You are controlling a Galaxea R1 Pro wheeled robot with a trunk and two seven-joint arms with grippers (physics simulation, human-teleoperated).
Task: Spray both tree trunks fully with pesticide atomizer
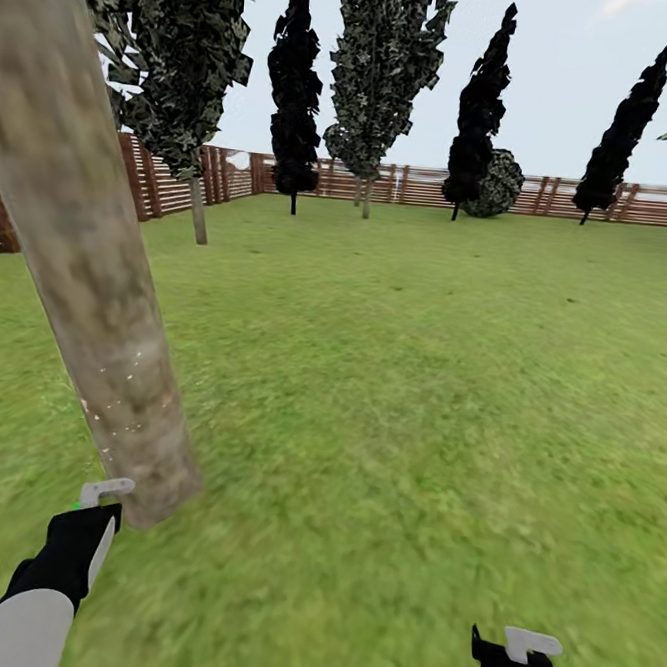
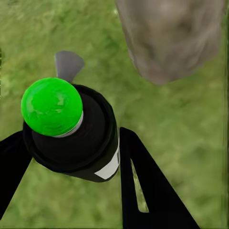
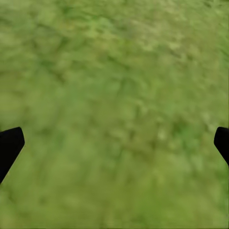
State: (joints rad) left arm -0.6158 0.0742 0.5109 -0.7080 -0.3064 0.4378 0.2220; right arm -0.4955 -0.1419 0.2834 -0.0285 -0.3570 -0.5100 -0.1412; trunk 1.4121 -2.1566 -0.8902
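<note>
Two arms low in the head view, over green lawn (image 1: 418, 400). Left gripper (image 1: 100, 501) at lower left, raised just beside the base of a thick, mottled grey-tan tree trunk (image 1: 80, 243) leaning across the left side. Small pale specks scattered on the lower trunk, near the gripper. In the left wrist view, the two black fingers (image 2: 148, 181) clamped on either side of the pesticide atomizer (image 2: 76, 138): a dark round bottle with a white band and, here, a bright green cap (image 2: 51, 106), plus a small grey nozzle part (image 2: 68, 64) jutting past it. Trunk base in that view just beyond the bottle, apart from it.

Right gripper (image 1: 518, 661) at the lower right edge of the head view, well apart from the trunk. In the right wrist view, black fingertips (image 3: 9, 145) spread wide at opposite edges, nothing between them but blurred grass.

Farther back: a second tree (image 1: 199, 72) with dark jagged foliage near the reddish-brown slat fence (image 1: 405, 184), several tall dark cypress-like trees (image 1: 482, 104), one round bush (image 1: 498, 184), pale sky above.
</note>
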